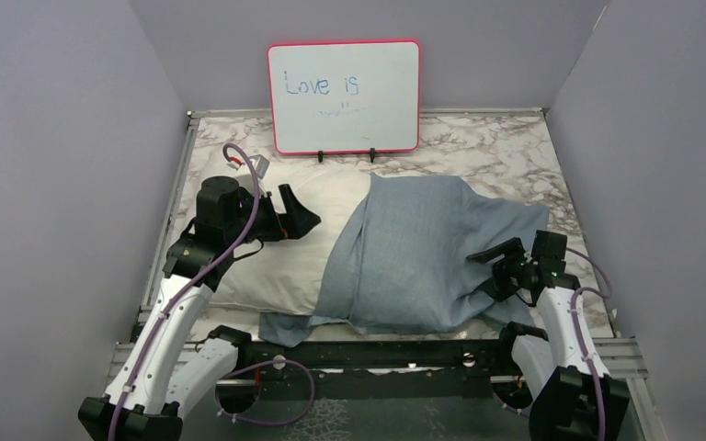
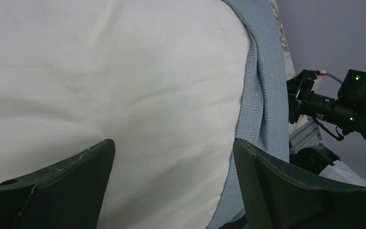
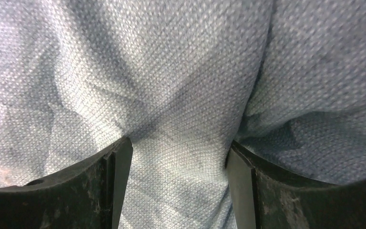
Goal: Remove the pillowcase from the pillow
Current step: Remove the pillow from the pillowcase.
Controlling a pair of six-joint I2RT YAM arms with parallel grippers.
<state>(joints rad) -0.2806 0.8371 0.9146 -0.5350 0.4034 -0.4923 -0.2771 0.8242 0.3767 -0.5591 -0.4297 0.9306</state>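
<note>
The white pillow [image 1: 267, 257] lies across the marble table, its left half bare. The blue-grey pillowcase [image 1: 423, 257] covers the right half, bunched and creased. My left gripper [image 1: 299, 216] hovers over the bare pillow [image 2: 124, 71], wide open and empty [image 2: 174, 148], with the pillowcase edge [image 2: 264, 95] by its right finger. My right gripper [image 1: 489, 268] is at the case's right end. A thick fold of the pillowcase [image 3: 181, 71] fills the gap between its fingers [image 3: 178, 148], which press on it from both sides. The pillow's right half is hidden under the cloth.
A red-framed whiteboard [image 1: 344, 96] reading "Love is" stands at the back of the marble table [image 1: 496, 152]. Grey walls close in both sides. A metal rail [image 1: 404, 354] runs along the near edge between the arm bases.
</note>
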